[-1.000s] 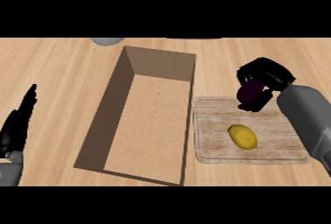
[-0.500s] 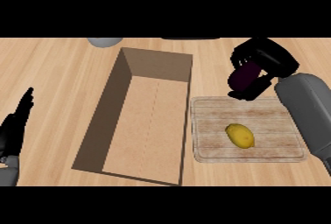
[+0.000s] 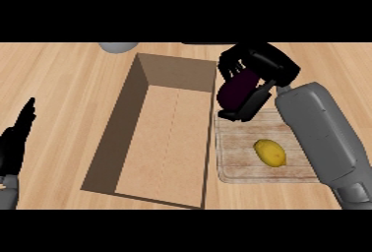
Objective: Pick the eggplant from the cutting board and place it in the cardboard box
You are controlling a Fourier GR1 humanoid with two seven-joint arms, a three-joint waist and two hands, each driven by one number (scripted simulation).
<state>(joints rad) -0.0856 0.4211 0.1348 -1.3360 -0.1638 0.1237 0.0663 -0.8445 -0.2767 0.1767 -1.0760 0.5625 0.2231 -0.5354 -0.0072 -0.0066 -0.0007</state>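
A dark purple eggplant (image 3: 236, 89) hangs in the air with my right hand (image 3: 260, 66) shut round it, just over the right wall of the open cardboard box (image 3: 127, 113) and the far left corner of the wooden cutting board (image 3: 236, 162). The black fingers cover the eggplant's upper end. My left hand (image 3: 15, 145) stays open and still at the left edge, fingers up, apart from the box.
A yellow lemon (image 3: 270, 152) lies on the cutting board, beside my right forearm (image 3: 320, 138). A grey round object (image 3: 117, 47) shows at the top edge behind the box. Bare wooden counter lies left of the box.
My right hand has carried the eggplant up off the board and leftward, from above the board's far edge to the box's right wall. The left hand has barely shifted.
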